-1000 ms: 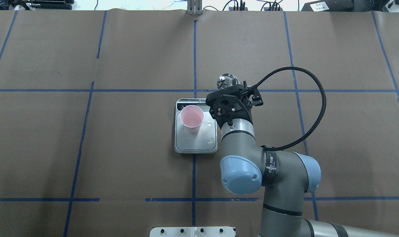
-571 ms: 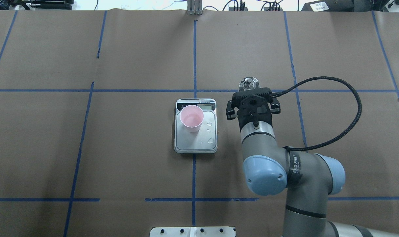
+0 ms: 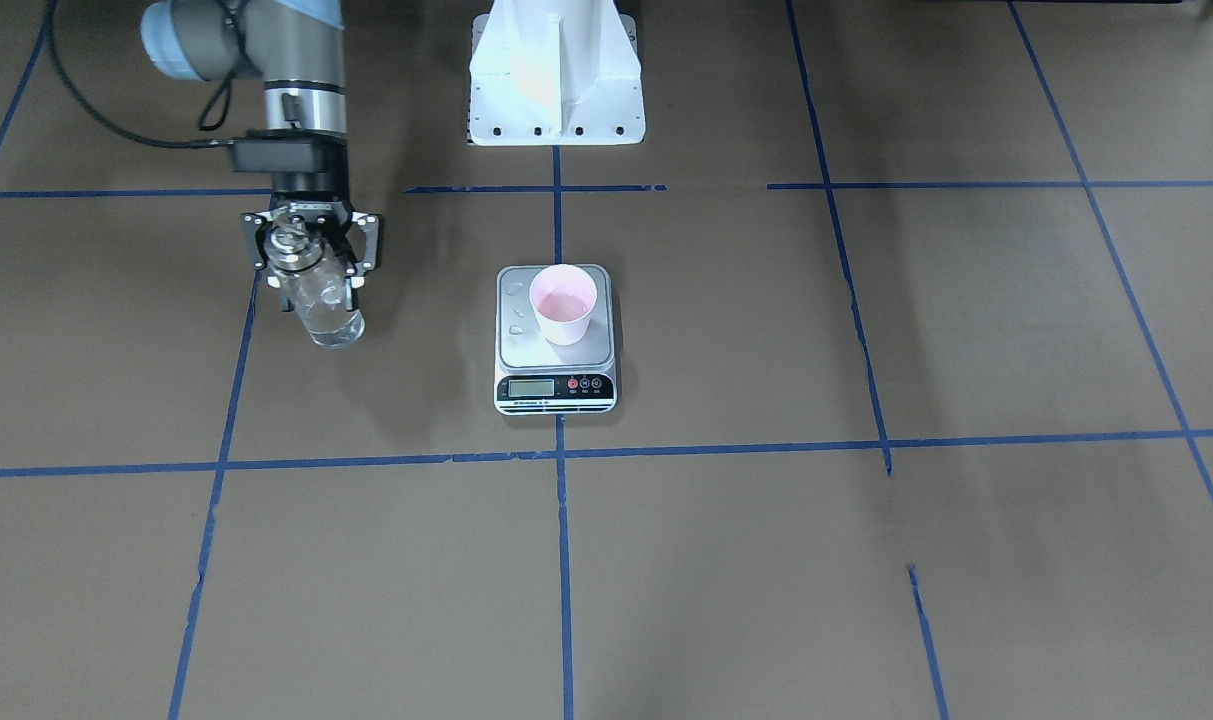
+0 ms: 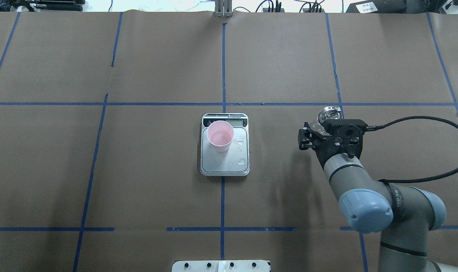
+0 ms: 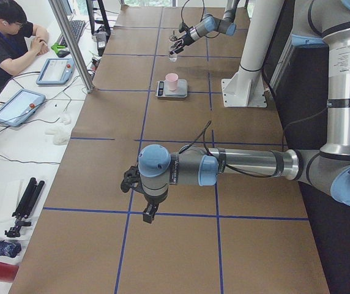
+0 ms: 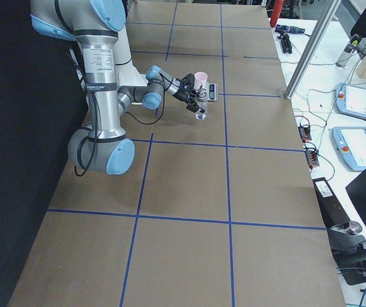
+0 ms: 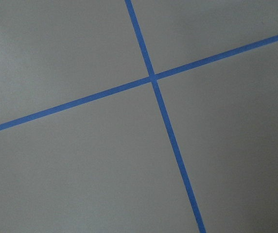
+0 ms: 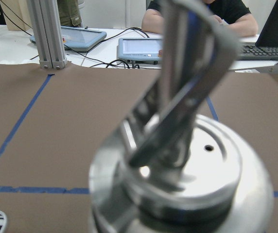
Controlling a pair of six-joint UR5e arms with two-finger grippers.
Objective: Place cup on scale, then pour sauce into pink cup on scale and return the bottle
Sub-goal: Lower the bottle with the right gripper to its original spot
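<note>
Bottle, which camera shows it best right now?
The front-facing view: the bottle shows from cap to base, clear glass, held in the right gripper. Overhead shows only its cap past the wrist. The right wrist view is a blurred close-up of the cap. Both side views show it tiny.

Overhead, the right gripper [image 4: 326,124] hid most of the bottle [image 4: 328,113] beneath it; in the wrist view, the cap [image 8: 187,179] was blurred, cropped below.
</note>
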